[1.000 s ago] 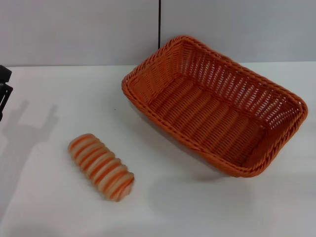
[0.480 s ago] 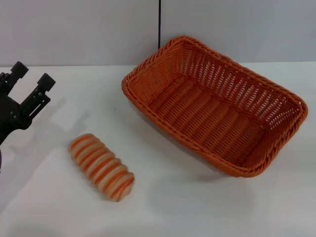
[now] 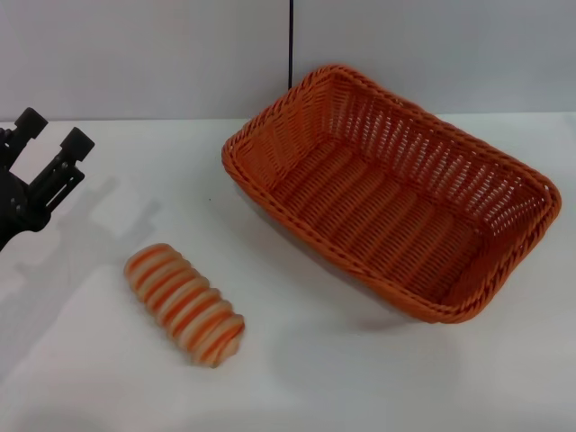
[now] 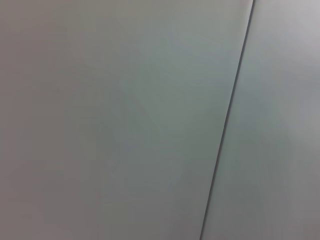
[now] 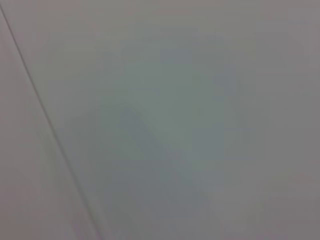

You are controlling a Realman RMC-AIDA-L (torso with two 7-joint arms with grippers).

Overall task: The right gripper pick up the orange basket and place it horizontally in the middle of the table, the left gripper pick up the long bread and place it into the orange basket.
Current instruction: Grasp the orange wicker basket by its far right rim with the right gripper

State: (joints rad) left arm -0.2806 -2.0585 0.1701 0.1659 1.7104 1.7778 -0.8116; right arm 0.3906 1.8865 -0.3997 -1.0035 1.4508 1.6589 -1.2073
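The orange basket (image 3: 396,193) stands empty on the white table (image 3: 297,360), right of centre and turned at a slant. The long bread (image 3: 184,303), tan with orange stripes, lies on the table at the front left, apart from the basket. My left gripper (image 3: 52,131) is at the far left edge of the head view, above and behind the bread, open with its two black prongs spread and nothing between them. The right gripper is out of view. Both wrist views show only grey wall with a dark seam.
A grey wall (image 3: 144,54) with a dark vertical seam (image 3: 291,45) runs behind the table. Bare tabletop lies between the bread and the basket and along the front edge.
My left gripper came into the head view from the left edge a second ago, then drew back slightly to the left and up. Bread and basket have not moved.
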